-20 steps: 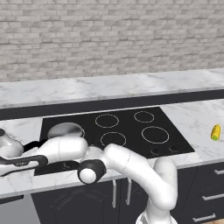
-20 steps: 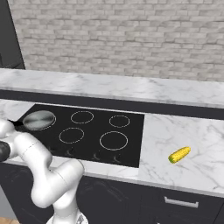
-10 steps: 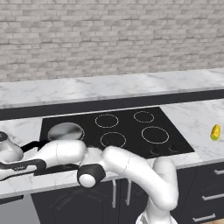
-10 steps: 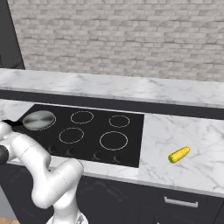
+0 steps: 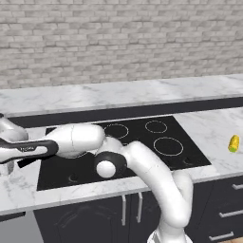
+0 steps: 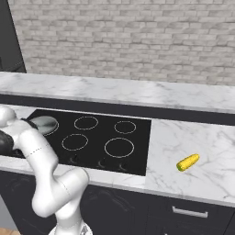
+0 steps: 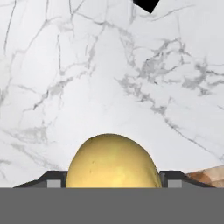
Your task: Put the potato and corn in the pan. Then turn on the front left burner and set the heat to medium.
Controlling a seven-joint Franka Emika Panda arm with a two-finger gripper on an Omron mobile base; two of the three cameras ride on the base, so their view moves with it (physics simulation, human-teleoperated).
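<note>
Claw (image 7: 112,183) has just closed in from wide open and now grips the potato (image 7: 112,162) between its tips, over the marble worktop (image 7: 109,78) left of the stove. Grasp looks done; lift to the pan (image 6: 43,124) next. Corn (image 6: 188,162) sits on the worktop at right.

No legible text (faint arm marking unreadable)

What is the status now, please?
Pincer closed on potato over marble counter. Corn lying right of cooktop. Pan on cooktop's left side. No obstruction seen.
</note>
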